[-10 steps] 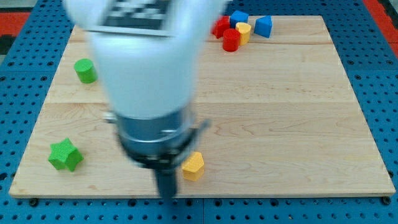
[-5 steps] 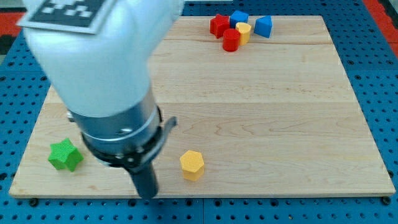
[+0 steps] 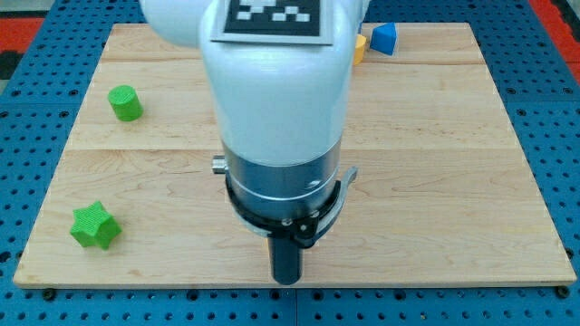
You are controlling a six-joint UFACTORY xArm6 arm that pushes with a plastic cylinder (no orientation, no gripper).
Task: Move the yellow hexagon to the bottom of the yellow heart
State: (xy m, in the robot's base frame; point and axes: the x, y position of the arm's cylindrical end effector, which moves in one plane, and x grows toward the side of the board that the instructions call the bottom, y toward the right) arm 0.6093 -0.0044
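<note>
Wooden tabletop (image 3: 435, 163). My tip (image 3: 286, 279) sits at the bottom edge, near the middle; there is no claw. The yellow hexagon is hidden behind the arm, so a blind push could skid it off that edge. The yellow heart (image 3: 360, 43) peeks out at the top edge.

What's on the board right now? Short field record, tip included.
tip: my tip near the view's bottom edge, centre
yellow hexagon: not visible, the arm covers where it could be
yellow heart: sliver at the view's top, mostly behind the arm
blue block: right of the heart, shape unclear
green cylinder: upper left
green star: lower left
red blocks: none visible
board: wooden
</note>
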